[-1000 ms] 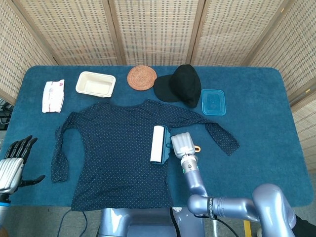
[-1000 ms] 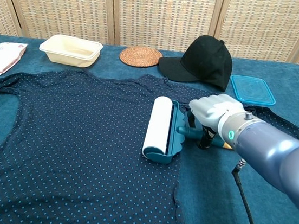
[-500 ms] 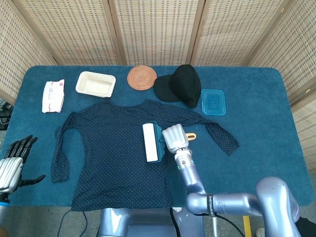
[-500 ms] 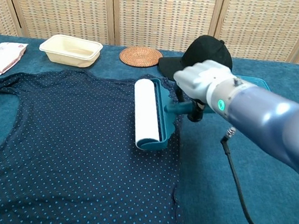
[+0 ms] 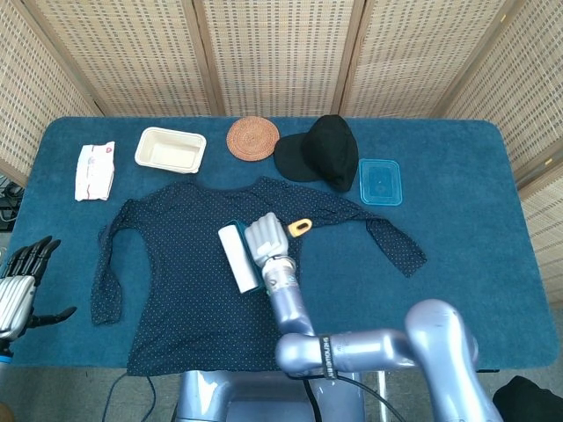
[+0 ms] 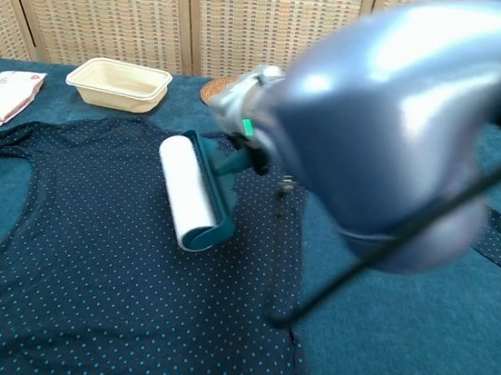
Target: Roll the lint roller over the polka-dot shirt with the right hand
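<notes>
The dark blue polka-dot shirt [image 5: 189, 281] [image 6: 85, 268] lies spread flat on the blue table. My right hand [image 5: 266, 239] [image 6: 239, 104] grips the teal handle of the lint roller [image 5: 236, 257] [image 6: 186, 191], whose white roll is held above the shirt's middle. The handle's orange end [image 5: 300, 227] sticks out behind the hand. In the chest view my right arm fills much of the frame and hides the hat. My left hand [image 5: 19, 281] hangs off the table's left edge, fingers apart, holding nothing.
Along the back stand a cream tray [image 5: 170, 149] [image 6: 119, 84], a woven coaster [image 5: 252, 138], a black cap [image 5: 321, 152] and a blue lid [image 5: 379, 181]. A white packet [image 5: 95, 170] [image 6: 4, 93] lies at the back left. Wicker screens close off the rear.
My right hand has carried the lint roller leftward above the shirt, from its right side to its middle. The left hand has barely moved.
</notes>
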{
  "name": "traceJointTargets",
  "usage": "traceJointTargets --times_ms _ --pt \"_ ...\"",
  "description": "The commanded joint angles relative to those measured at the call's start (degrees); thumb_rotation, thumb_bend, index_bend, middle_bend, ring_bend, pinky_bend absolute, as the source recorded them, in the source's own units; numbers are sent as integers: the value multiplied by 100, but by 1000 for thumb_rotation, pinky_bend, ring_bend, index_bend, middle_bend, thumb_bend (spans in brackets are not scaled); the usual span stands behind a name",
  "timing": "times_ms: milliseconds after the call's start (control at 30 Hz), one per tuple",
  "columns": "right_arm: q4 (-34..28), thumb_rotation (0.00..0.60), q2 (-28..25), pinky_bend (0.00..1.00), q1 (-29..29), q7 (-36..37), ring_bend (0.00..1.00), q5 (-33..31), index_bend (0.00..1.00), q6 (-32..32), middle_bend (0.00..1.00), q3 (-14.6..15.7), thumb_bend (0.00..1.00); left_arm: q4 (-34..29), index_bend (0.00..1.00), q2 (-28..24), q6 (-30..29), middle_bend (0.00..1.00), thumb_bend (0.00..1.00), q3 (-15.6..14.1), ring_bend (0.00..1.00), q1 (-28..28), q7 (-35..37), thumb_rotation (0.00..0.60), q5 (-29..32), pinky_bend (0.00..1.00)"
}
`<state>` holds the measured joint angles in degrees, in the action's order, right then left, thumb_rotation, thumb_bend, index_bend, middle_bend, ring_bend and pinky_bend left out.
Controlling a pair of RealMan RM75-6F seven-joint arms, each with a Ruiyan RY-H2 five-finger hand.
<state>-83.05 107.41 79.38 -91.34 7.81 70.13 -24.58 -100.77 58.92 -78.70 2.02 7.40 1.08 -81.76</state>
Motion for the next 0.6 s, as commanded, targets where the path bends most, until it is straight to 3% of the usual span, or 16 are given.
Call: traceJointTargets --times_ms 33,267,600 --pt "525 600 428 1000 500 -458 1000 -602 726 -17 1000 -332 815 11 0 36 -22 0 0 24 0 -8 -61 600 52 0" --pt "941 600 844 1000 835 -601 1000 -806 731 -81 1000 -268 821 18 0 53 57 0 0 31 0 26 -87 600 115 0" --pt "1066 600 976 1000 776 -359 1000 -488 725 -144 1000 1 831 20 0 45 104 0 0 33 0 45 -59 600 148 0"
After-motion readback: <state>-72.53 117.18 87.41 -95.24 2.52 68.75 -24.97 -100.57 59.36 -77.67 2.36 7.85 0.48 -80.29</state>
